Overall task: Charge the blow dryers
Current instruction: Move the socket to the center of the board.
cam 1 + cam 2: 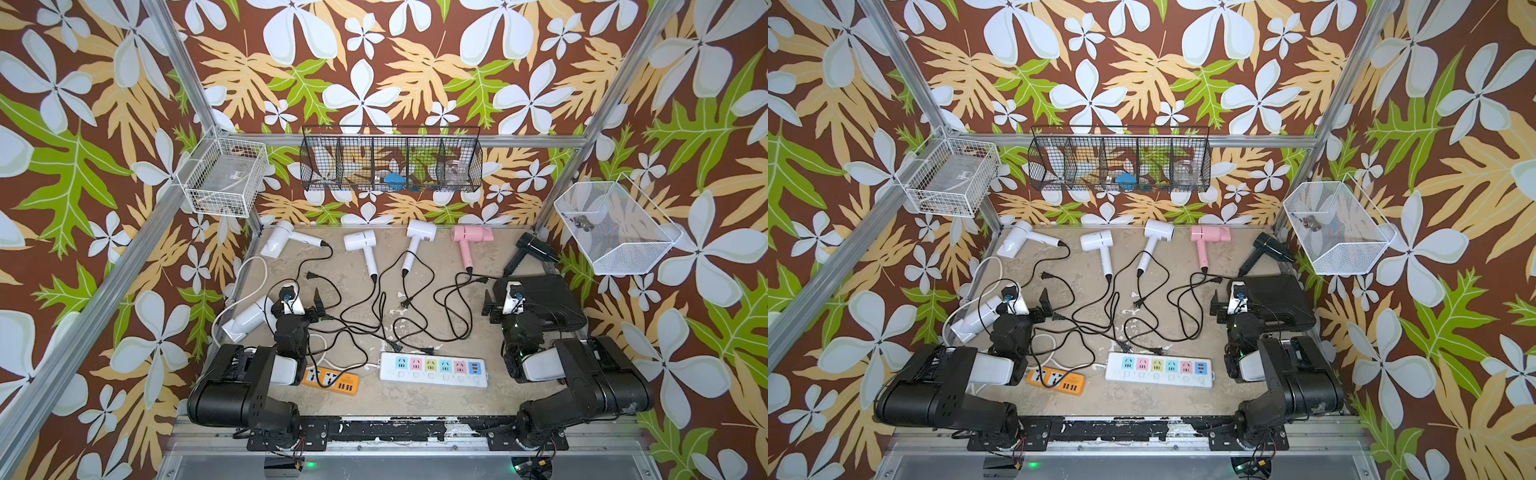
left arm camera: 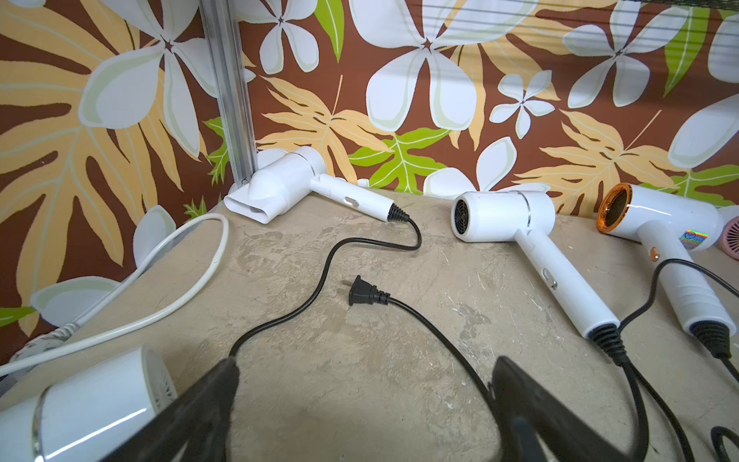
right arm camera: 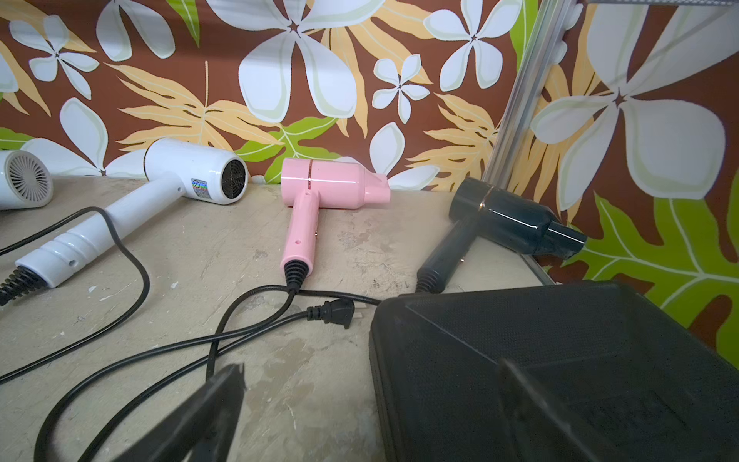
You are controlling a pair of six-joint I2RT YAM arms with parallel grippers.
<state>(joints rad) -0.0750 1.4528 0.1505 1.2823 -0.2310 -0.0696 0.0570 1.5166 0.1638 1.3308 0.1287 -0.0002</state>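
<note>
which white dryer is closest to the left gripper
The white dryer lying alone at the front left, right beside the left gripper. The other white dryers lie in the far row.

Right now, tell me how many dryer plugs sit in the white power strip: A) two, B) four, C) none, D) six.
C: every coloured socket on the white power strip shows bare in both top views, and a black plug lies loose on the table.

Left gripper (image 2: 364, 367) spread, right gripper (image 3: 370, 366) spread, seemingly empty
</note>
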